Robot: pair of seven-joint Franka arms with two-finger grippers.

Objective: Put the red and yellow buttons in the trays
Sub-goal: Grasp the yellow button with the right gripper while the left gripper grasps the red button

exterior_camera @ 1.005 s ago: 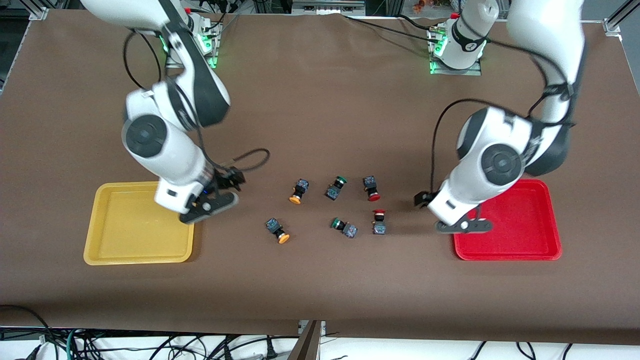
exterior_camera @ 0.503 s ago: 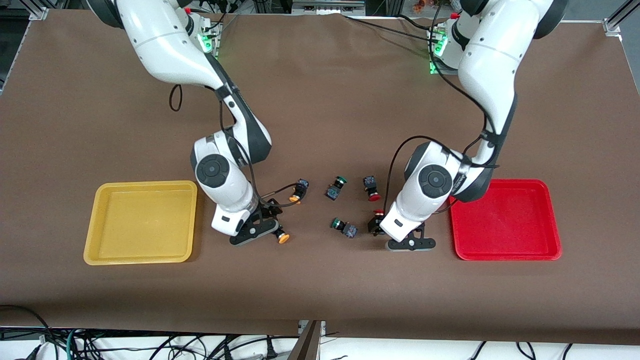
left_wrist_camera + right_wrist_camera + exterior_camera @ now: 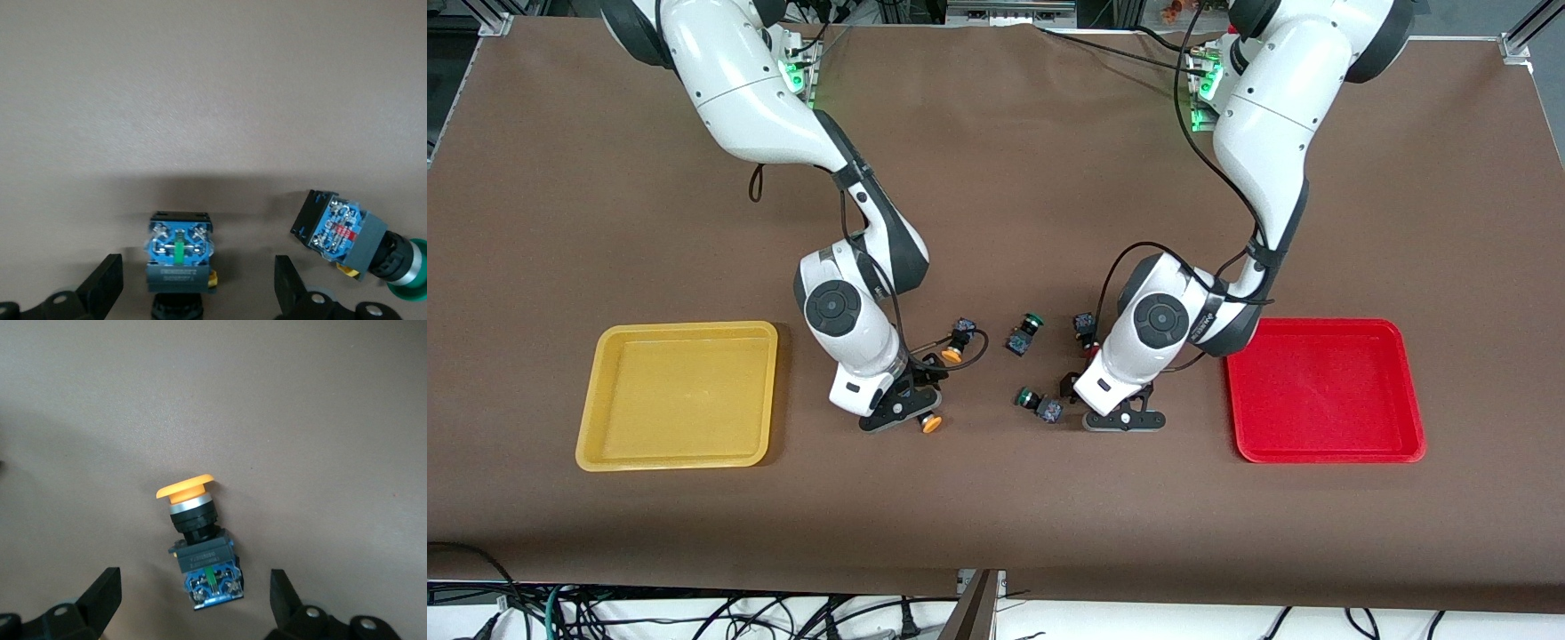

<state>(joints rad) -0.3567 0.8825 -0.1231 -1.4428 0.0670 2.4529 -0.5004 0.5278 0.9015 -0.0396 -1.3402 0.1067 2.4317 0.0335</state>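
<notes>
Front view hides much under the two arms: the right gripper (image 3: 900,411) is low over the brown cloth-covered table (image 3: 996,524), covering all but the orange-yellow cap of the nearer yellow-capped push-button switch (image 3: 931,424). The left gripper (image 3: 1123,418) likewise covers the nearer red-capped switch, which cannot be made out there. The farther red-capped switch (image 3: 1085,327) is half hidden by the left arm.

The right wrist view shows that yellow-capped switch (image 3: 200,537) whole, lying on its side between widely spread fingers (image 3: 100,597) that touch nothing. In the left wrist view a switch with a bluish square base (image 3: 179,253) lies between fingers (image 3: 103,287) just as wide apart; its cap is cut off, so its colour cannot be told. Beside it lies a green-capped switch (image 3: 363,243).

The other yellow-capped switch (image 3: 958,339) and second green-capped switch (image 3: 1024,334) lie farther from the camera. The empty yellow plastic tray (image 3: 614,444) sits toward the right arm's end, the empty red plastic tray (image 3: 1325,455) toward the left arm's. Cables (image 3: 694,613) hang below the table edge.
</notes>
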